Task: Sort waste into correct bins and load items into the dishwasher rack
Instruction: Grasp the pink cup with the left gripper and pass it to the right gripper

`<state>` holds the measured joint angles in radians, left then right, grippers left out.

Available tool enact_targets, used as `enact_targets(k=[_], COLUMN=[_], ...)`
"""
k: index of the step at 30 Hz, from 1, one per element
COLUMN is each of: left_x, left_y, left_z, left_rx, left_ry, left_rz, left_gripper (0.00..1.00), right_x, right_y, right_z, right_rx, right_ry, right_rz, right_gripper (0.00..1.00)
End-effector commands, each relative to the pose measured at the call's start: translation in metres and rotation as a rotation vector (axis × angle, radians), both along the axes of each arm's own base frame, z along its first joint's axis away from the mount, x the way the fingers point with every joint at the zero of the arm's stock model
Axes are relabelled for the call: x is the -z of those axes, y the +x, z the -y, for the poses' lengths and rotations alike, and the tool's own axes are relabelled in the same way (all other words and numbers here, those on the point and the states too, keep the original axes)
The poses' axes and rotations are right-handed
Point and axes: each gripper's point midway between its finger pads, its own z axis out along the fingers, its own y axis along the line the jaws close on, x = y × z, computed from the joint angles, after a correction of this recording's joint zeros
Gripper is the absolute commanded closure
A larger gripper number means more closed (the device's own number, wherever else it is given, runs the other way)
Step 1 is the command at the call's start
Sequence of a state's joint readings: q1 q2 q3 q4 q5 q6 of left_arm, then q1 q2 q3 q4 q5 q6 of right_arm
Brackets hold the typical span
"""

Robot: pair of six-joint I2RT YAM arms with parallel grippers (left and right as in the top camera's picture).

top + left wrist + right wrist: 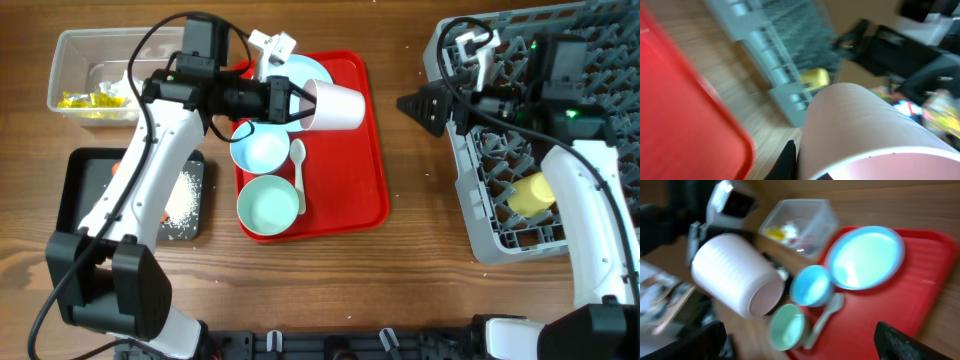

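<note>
Overhead shows the left arm (150, 160) rising from the near-left edge of the tabletop (420, 290), bending at the elbow and stretching rightward over the red tray (355, 190). The left pincer (303, 104) is clamped on the rim of the pink cup (338, 105), which it holds on its side over the tray's far end, base pointing right. The right arm (585, 200) climbs from the near-right corner across the dishwasher rack (488, 238) and turns left. That puts the right pincer (410, 104) over bare wood between rack and tray, facing the cup but apart from it.

Right wrist view adds what overhead hides: this pincer's 2 fingers (695, 342) stand wide apart at the lower corners with nothing between them, and the cup's base faces the lens. Left wrist view, blurred, shows 1 dark finger (786, 162) against the cup's rim, with the rack beyond.

On the red tray lie 1 pale blue plate (312, 72), 2 bowls, a blue bowl (262, 150) and a green bowl (268, 205), and 1 white spoon (298, 170). 1 yellow cup (530, 192) sits in the rack. To the left, 1 clear tub (70, 45) holds yellow wrappers (88, 100), and 1 black tray (85, 175) carries loose rice (183, 198).
</note>
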<state>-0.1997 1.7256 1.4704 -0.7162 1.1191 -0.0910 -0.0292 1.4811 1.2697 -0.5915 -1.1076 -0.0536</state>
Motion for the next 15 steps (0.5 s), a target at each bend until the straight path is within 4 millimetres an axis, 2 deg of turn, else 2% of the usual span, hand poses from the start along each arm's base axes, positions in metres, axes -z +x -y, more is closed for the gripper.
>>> enact_targets(k=[1,4,8,10,15], left_x=[-0.033,-0.035,-0.037,-0.038,-0.039], left_y=[-0.018,-0.022,-0.021,-0.020,-0.019], left_z=[0.015,0.024,0.025,0.025,0.025], left_rx=[0.150,0.178,0.179,0.179,0.180], left_ry=[-0.179,-0.185,-0.188,-0.190,-0.191], left_rz=[0.057,0.082,0.097,0.107,0.116], left_gripper=[0.96,0.96,0.96,0.96,0.96], right_x=[-0.007,-0.015,-0.023,-0.023,-0.023], right_y=[-0.022,-0.026,-0.035,-0.038,-0.040], right_z=[-0.032,-0.058,-0.082,-0.088,-0.090], right_rx=[-0.170,-0.230,-0.292,-0.309,-0.318], right_ry=[0.141,0.161,0.172,0.173,0.174], right_rz=[0.005,0.048,0.083,0.081,0.084], right_gripper=[0.03,0.04,0.08,0.11,0.27])
